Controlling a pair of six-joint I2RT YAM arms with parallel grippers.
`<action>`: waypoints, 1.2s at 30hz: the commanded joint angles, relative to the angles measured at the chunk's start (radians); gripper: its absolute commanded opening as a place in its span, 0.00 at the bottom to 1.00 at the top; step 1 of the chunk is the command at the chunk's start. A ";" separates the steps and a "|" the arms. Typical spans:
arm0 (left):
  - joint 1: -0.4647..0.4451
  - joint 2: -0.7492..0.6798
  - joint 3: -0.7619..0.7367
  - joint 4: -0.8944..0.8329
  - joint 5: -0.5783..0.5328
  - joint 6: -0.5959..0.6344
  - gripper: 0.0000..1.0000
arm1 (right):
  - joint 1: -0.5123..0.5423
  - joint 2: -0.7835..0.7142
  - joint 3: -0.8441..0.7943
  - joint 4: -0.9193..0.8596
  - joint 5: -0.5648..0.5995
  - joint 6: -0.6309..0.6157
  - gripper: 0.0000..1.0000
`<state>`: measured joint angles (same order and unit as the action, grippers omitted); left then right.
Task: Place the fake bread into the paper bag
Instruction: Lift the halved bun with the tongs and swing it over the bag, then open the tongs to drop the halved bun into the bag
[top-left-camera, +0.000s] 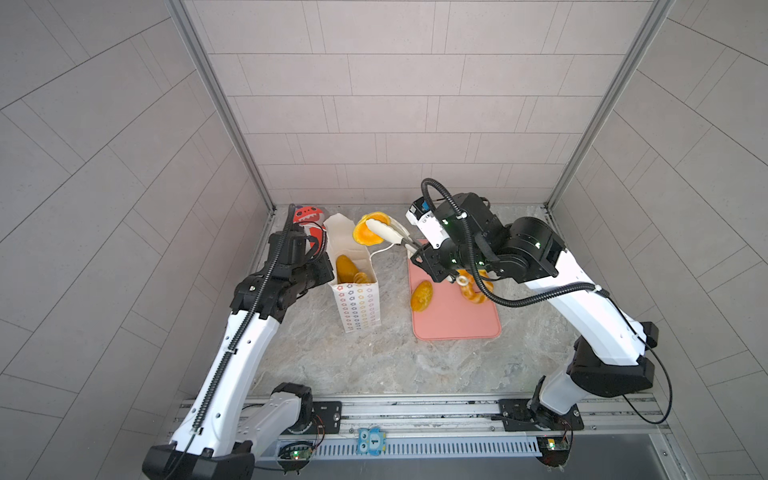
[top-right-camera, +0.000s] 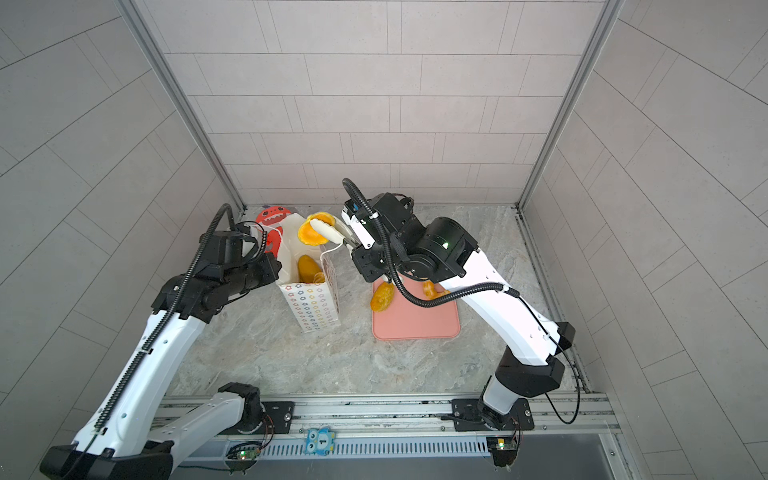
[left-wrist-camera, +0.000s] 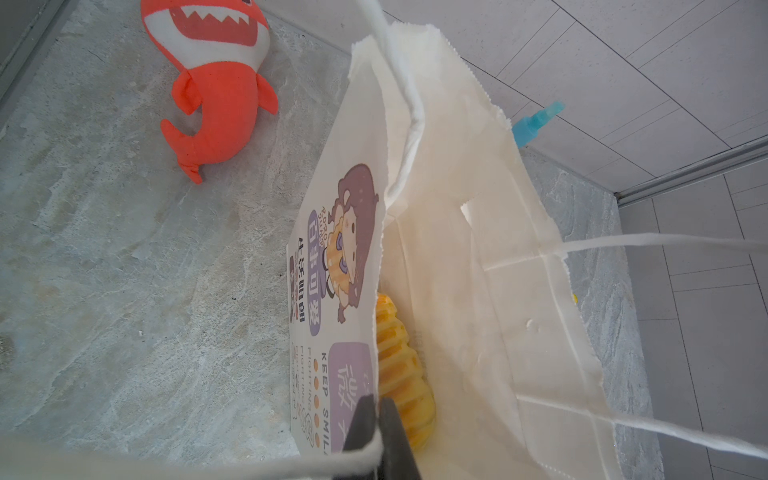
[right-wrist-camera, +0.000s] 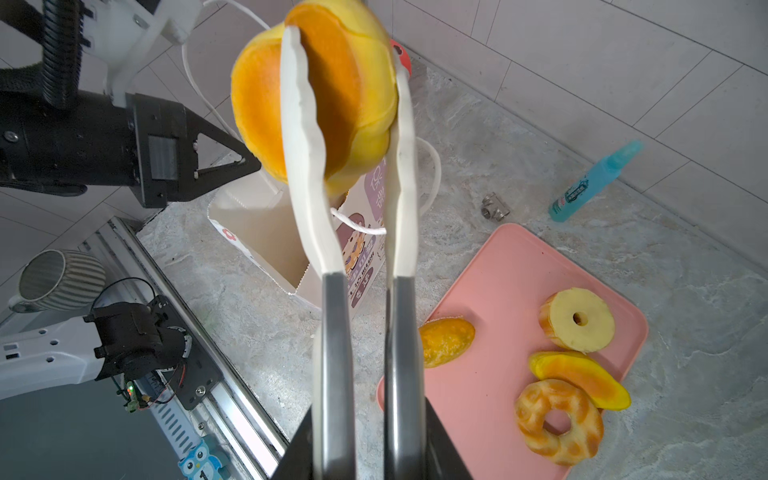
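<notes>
The right gripper (right-wrist-camera: 370, 453) is clamping the metal handles of white-tipped tongs (right-wrist-camera: 305, 166). The tongs are pinching one round bun (right-wrist-camera: 345, 83) across its middle, and it is hanging raised over the far edge of the paper bag (top-left-camera: 359, 307) mouth. The left gripper (left-wrist-camera: 380, 428) is pressing together on the bag's printed wall at the rim, apparently propping the mouth open.

The bun is looking light and spongy, denting slightly under the tips, so a mid-body hold is seeming sensible. Its smooth skin could be slipping if the pinch loosens.

Seven bread pieces are showing:
- One in the tongs.
- Two inside the bag: a long loaf (top-left-camera: 345, 266) and a ridged piece (top-left-camera: 360, 277).
- Four on the one pink tray (top-left-camera: 457, 320) beside the bag: an oval bun (right-wrist-camera: 446, 340), a pale ring (right-wrist-camera: 577, 320), a wedge slice (right-wrist-camera: 582, 378) and a braided ring (right-wrist-camera: 559, 419).
</notes>
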<state>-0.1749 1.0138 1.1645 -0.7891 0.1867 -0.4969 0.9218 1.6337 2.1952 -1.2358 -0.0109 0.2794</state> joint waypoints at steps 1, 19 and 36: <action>0.006 -0.016 0.008 0.007 0.002 -0.001 0.06 | 0.018 0.022 0.042 -0.011 0.044 -0.024 0.32; 0.005 -0.021 -0.002 0.010 -0.002 -0.003 0.06 | 0.055 0.131 0.106 -0.046 0.085 -0.047 0.31; 0.006 -0.030 -0.011 0.010 -0.003 -0.004 0.06 | 0.078 0.203 0.147 -0.075 0.116 -0.062 0.35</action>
<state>-0.1749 1.0035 1.1633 -0.7895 0.1864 -0.4984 0.9939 1.8442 2.3169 -1.3140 0.0784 0.2317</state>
